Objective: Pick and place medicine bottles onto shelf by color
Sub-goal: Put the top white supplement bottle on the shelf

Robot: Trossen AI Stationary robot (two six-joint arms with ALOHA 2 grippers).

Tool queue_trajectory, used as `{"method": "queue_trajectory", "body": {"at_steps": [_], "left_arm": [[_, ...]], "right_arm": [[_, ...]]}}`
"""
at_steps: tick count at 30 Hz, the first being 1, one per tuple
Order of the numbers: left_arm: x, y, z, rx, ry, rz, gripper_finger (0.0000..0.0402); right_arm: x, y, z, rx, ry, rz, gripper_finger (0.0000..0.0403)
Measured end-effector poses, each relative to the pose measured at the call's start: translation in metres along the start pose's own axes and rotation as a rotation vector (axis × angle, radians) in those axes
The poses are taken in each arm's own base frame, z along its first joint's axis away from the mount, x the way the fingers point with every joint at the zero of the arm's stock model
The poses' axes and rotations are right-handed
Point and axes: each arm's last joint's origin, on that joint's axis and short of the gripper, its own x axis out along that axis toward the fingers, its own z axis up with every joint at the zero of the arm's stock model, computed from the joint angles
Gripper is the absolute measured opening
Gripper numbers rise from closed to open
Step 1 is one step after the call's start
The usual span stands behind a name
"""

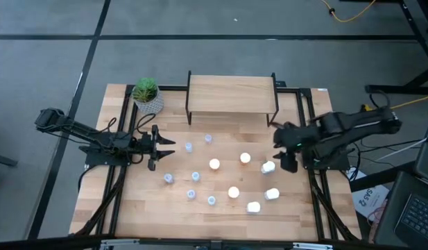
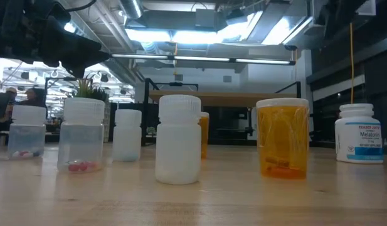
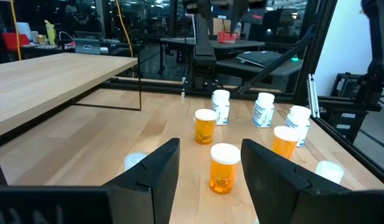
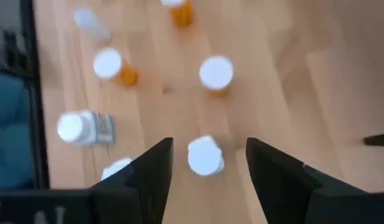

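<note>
The shelf (image 1: 231, 97) stands on thin black legs at the table's far middle, its top bare. Medicine bottles stand upright on the tabletop before it: small pale blue ones (image 1: 195, 176) to the left, orange ones with white caps (image 1: 214, 164) in the middle, white ones (image 1: 272, 194) to the right. My left gripper (image 1: 164, 146) hovers open at the left, level, pointing at the bottles; an orange bottle (image 3: 224, 168) shows beyond its fingers. My right gripper (image 1: 283, 157) hangs open at the right, slanting down above a white-capped bottle (image 4: 205, 155), clear of it.
A green plant in a white pot (image 1: 147, 94) stands left of the shelf at the far edge. A black frame rail (image 1: 307, 139) runs along the table's right side under my right arm. Bare wood lies along the near edge.
</note>
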Motion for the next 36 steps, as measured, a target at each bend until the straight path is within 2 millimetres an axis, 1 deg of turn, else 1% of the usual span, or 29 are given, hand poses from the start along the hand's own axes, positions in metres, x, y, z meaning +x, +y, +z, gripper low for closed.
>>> {"method": "queue_trajectory", "body": {"at_steps": [5, 8, 12, 18, 20, 23, 27, 31, 36], "left_arm": [[0.000, 0.000, 0.000, 0.002, 0.000, 0.000, 0.0165], [0.000, 0.000, 0.000, 0.007, 0.000, 0.000, 0.0165], [0.000, 0.000, 0.000, 0.008, 0.001, 0.000, 0.0165], [0.000, 0.000, 0.000, 0.008, 0.001, 0.000, 0.0165], [0.000, 0.000, 0.000, 0.008, 0.001, 0.000, 0.0165], [0.000, 0.000, 0.000, 0.008, 0.001, 0.000, 0.0165], [0.000, 0.000, 0.000, 0.008, 0.002, 0.000, 0.0165], [0.000, 0.000, 0.000, 0.009, 0.004, 0.000, 0.0165], [0.000, 0.000, -0.001, 0.011, 0.009, 0.001, 0.0165]], "right_arm": [[0.031, 0.010, 0.009, -0.033, 0.152, 0.035, 0.0202], [0.043, 0.012, 0.012, -0.088, 0.196, 0.030, 0.0202], [0.054, 0.014, 0.014, -0.158, 0.227, 0.007, 0.0202], [0.065, 0.016, 0.016, -0.165, 0.270, -0.003, 0.0202], [0.070, 0.016, 0.017, -0.169, 0.277, -0.033, 0.0203], [0.078, 0.017, 0.018, -0.170, 0.303, -0.051, 0.0217], [0.088, 0.017, 0.017, -0.171, 0.350, -0.070, 0.0250], [0.095, 0.015, 0.013, -0.172, 0.436, -0.106, 0.0279], [0.101, 0.017, 0.014, -0.125, 0.446, -0.122, 0.0285]]}}
